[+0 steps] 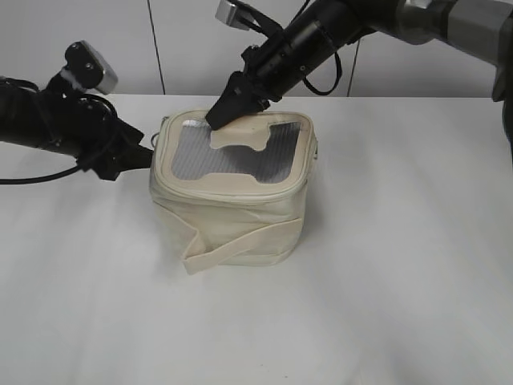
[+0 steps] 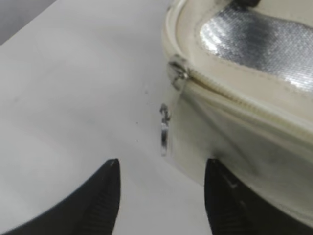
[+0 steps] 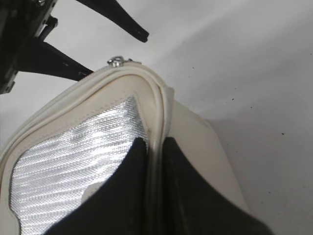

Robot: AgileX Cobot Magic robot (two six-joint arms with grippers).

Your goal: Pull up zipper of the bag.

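White table (image 1: 401, 265), left gripper (image 2: 161, 183) spread beside zipper (image 2: 230, 95), right gripper (image 3: 154, 161) pinching bag (image 1: 232, 212) rim.

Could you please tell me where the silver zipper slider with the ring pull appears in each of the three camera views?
Exterior view: at the bag's left top corner, just right of the left gripper's tip; the ring pull shows as a small metal loop.
Left wrist view: the slider sits on the rim's corner, upper centre, its ring pull hanging below, between the open fingers.
Right wrist view: slider at the top, on the rim's far corner.
Shared landmark: the grey mesh panel.
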